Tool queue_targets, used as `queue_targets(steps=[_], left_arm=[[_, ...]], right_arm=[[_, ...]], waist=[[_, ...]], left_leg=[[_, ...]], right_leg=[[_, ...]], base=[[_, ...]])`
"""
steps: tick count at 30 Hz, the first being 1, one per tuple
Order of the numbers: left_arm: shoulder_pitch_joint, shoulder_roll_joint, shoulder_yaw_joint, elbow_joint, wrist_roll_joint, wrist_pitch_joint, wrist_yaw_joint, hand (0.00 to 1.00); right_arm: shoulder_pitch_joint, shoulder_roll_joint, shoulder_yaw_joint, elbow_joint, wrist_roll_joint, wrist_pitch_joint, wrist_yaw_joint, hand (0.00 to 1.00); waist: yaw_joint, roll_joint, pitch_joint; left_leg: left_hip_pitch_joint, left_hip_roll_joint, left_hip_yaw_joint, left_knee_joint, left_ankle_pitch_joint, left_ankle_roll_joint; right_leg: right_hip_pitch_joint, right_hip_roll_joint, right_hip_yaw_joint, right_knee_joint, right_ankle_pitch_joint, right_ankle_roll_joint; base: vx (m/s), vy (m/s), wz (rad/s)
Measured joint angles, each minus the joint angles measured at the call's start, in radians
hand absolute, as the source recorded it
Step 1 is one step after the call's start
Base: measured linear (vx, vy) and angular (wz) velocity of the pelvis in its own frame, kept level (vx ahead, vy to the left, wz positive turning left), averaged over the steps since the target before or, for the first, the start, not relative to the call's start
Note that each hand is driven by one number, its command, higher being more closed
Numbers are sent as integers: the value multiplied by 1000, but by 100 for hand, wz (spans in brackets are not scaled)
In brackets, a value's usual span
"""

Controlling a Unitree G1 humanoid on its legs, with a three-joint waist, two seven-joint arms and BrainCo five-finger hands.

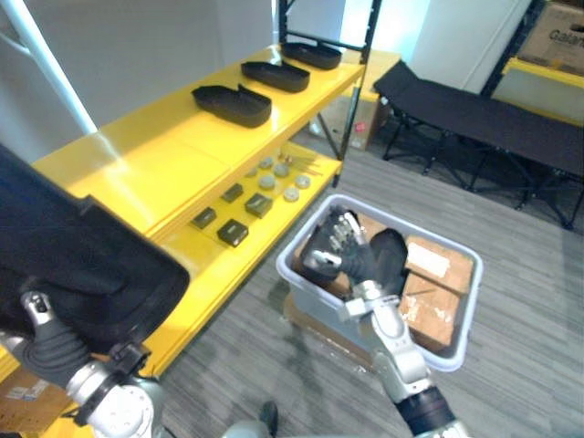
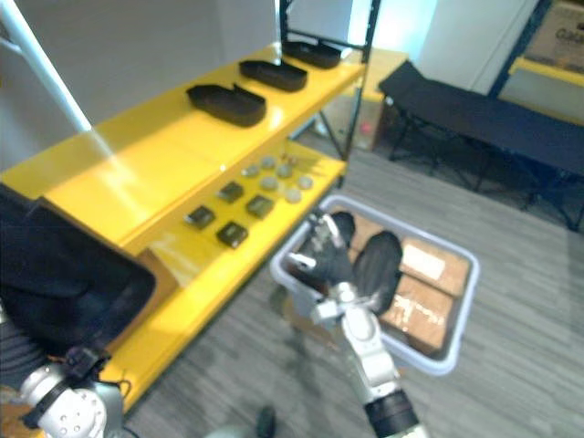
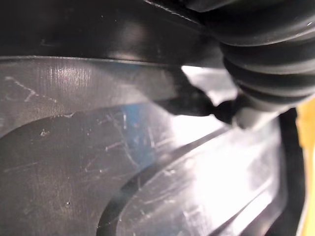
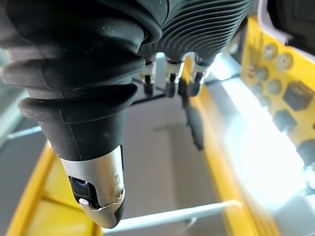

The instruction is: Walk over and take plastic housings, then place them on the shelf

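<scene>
Shelf (image 1: pixel 164 155) top, far end: three housings (image 1: pixel 233 103) in row. Fourth housing (image 1: pixel 82 265) near left on left hand (image 1: pixel 50 347), grip hidden, cannot tell; lower flat nearside of row. Bin (image 1: pixel 470 310) right; right hand (image 1: pixel 333 246) slack-fingered, empty

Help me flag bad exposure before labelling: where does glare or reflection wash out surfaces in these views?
Left eye view: a pale glare streak crosses the yellow top shelf. Left wrist view: a white reflection covers part of the dark housing. Right wrist view: the lower shelf burns to white beside the small parts.
</scene>
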Motion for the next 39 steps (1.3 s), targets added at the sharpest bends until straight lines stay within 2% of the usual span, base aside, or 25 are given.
queue_targets(steps=[3, 4, 6, 8, 12, 15, 18, 20, 21, 23, 26, 28, 30, 34, 37, 39], left_arm=[[-5, -1, -9, 36, -38, -3, -29, 100], [-8, -1, -17, 57, -42, -5, -52, 100], [-31, 0, -41, 90, -77, -11, -103, 100], [-45, 0, -71, 114, -103, -21, -117, 100], [-45, 2, -133, 129, -92, -27, -115, 100], [-56, 9, -140, 129, -63, -42, -124, 100], [-91, 40, -158, 134, -56, -57, -158, 100], [-138, 102, -194, 143, -53, -79, -210, 100], [-169, 127, -210, 152, -53, -87, -232, 100], [-245, 166, -231, 193, -53, -94, -274, 100], [-239, 162, -235, 208, -55, -91, -271, 100], [-220, 153, -250, 207, -57, -83, -270, 100], [-213, 152, -262, 207, -55, -74, -270, 100], [-195, 150, -296, 206, -63, -71, -293, 100], [-170, 142, -296, 206, -63, -70, -305, 100], [-168, 142, -295, 206, -64, -71, -303, 100]], right_arm=[[14, -1, 16, 5, 12, 23, 0, 0], [42, 0, 15, 4, 11, 29, -1, 0], [100, -9, 15, -10, 7, 37, -8, 0], [132, -18, 15, -10, -7, 47, -13, 0], [158, -18, 14, -10, -25, 42, 8, 0], [167, -21, 13, -10, -18, 6, 49, 0], [199, -28, 7, -10, -26, -28, 84, 0], [209, -37, 1, -10, -48, -33, 89, 0], [213, -37, -9, -14, -52, -33, 94, 0], [217, -43, -12, -21, -70, -35, 122, 0], [202, -49, -13, -23, -83, -56, 170, 0], [168, -73, -11, -23, -87, -59, 200, 0], [147, -82, -11, -23, -86, -59, 205, 0], [193, -91, -13, -27, -87, -59, 205, 0], [229, -91, -15, -48, -85, -64, 200, 0], [240, -88, -17, -50, -76, -71, 194, 0]], waist=[[-1, -5, 21], [-11, -6, 32], [-27, -5, 43], [-19, 4, 54], [-26, 6, 67], [-41, 7, 67], [-53, 13, 69], [-74, 14, 69], [-78, 17, 70], [-90, 20, 73], [-81, 4, 65], [-68, 33, 78], [-71, 47, 89], [-79, 54, 97], [-101, 58, 99], [-100, 60, 99]], left_leg=[[-3, 3, -1, 0, -1, -4], [-2, 4, 23, 1, -15, 11], [-23, 34, 125, 49, -25, 13], [-35, 38, 131, 58, -24, 12], [-35, 30, 106, 52, -21, 8], [-31, 19, 81, 36, -17, 11], [-12, 5, 19, 4, 0, 21], [-7, -3, -67, 3, 22, 25], [-13, -3, -100, 3, 27, 26], [-20, -9, -185, 3, 44, 20], [-37, -30, -188, 28, 46, 9], [-82, -17, -166, 72, 35, -8], [-109, 3, -157, 101, 25, -23], [-101, 47, -129, 132, -4, -47], [-103, 87, -50, 150, -3, -49], [-104, 89, -49, 162, -3, -49]], right_leg=[[15, 5, -12, 4, -19, 7], [39, 2, -49, 1, -27, 22], [66, -1, -112, 0, -31, 28], [63, -2, -118, 9, -32, 28], [67, -7, -118, 25, -36, 21], [67, -18, -116, 53, -40, 14], [62, -33, -54, 133, -50, -4], [26, -38, 79, 257, -64, -27], [3, -29, 145, 304, -101, -56], [-13, 17, 218, 321, -174, -71], [-41, 29, 218, 268, -190, -81], [-38, 47, 246, 195, -174, -54], [-33, 70, 246, 149, -163, -34], [1, 108, 250, 127, -164, -36], [-1, 118, 247, 146, -171, -46], [-6, 119, 248, 155, -173, -49]], base=[[-43, -36, 16], [-76, -31, 55], [-47, 1, 77], [-2, 19, 39], [29, 37, 18], [42, 40, 23], [60, 56, 61], [123, 19, 104], [115, -27, 122], [72, -114, 117], [33, -122, 34], [-18, -95, -20], [-99, -110, -26], [-132, -114, -16], [-94, -58, 3], [-53, -4, -2]])
